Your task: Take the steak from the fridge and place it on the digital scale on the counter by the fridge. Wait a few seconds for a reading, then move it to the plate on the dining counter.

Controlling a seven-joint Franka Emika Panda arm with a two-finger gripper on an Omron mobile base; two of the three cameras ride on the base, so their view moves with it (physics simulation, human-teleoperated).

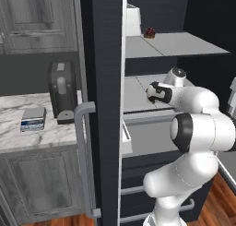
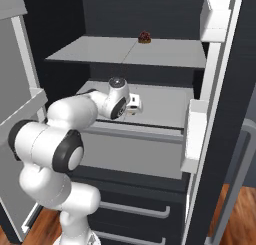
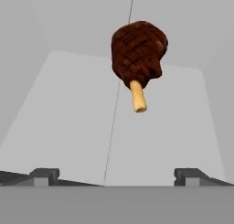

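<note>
Dark finger tips of the gripper stand spread wide, holding nothing. Ahead of the jaws and well apart from them, the steak lies on a pale grey shelf inside the fridge, its pale bit pointing toward the jaws.

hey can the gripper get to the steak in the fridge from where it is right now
Probably yes. The steak lies ahead of the open gripper on a bare fridge shelf, both doors open, nothing between. It sits on the shelf below the hand, so the arm must reach down.
</note>
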